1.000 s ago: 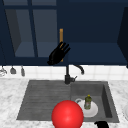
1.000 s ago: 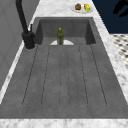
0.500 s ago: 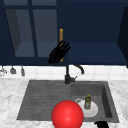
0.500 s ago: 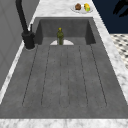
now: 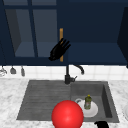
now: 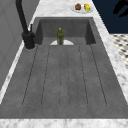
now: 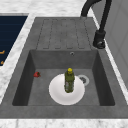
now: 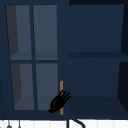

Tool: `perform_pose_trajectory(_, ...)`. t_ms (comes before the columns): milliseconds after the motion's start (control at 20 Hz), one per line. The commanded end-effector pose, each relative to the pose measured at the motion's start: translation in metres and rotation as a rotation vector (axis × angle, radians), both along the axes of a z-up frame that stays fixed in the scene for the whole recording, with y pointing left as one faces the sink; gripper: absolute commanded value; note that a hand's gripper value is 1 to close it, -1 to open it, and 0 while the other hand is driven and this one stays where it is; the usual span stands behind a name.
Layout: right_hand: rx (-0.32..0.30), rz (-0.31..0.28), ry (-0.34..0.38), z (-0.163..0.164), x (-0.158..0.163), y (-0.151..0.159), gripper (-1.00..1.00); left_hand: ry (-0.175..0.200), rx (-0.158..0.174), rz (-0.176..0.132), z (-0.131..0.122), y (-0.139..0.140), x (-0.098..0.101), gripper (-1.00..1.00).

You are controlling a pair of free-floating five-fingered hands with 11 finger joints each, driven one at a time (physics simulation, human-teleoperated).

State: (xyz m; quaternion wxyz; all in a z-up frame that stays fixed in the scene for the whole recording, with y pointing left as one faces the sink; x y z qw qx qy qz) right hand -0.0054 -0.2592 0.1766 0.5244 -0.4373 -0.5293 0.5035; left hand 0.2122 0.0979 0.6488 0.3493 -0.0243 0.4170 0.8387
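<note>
The left hand (image 5: pixel 59 50) lies with straight, released fingers against the thin brass cabinet handle (image 5: pixel 61 33), not yet grasping it, the glass-paned dark blue door (image 5: pixel 32 32) closed.

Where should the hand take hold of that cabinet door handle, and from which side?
Grip the handle on its bare upper length, coming from the front. It is a thin upright bar on the cabinet door, so fingers likely wrap best sideways around it. The left hand, fingers straight, already lies across its lower part.
</note>
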Motion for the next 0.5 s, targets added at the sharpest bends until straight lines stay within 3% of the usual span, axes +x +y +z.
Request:
perform_pose_trajectory(0, 0.0, 0.0, 0.0, 0.0, 0.0, 0.0, 0.0, 0.045, 0.0, -0.022, -0.009, 0.001, 0.025, -1.0)
perform_pose_trajectory(100, 0.0, 0.0, 0.0, 0.0, 0.0, 0.0, 0.0, 0.086, 0.001, -0.046, -0.013, -0.002, 0.012, -1.0)
perform_pose_trajectory(200, 0.0, 0.0, 0.0, 0.0, 0.0, 0.0, 0.0, 0.084, -0.012, -0.059, -0.013, -0.004, 0.006, -1.0)
perform_pose_trajectory(300, 0.0, 0.0, 0.0, 0.0, 0.0, 0.0, 0.0, 0.089, -0.021, -0.053, -0.011, -0.007, 0.002, -1.0)
perform_pose_trajectory(450, 0.0, 0.0, 0.0, 0.0, 0.0, 0.0, 0.0, 0.092, 0.007, -0.055, -0.008, 0.0, -0.001, -1.0)
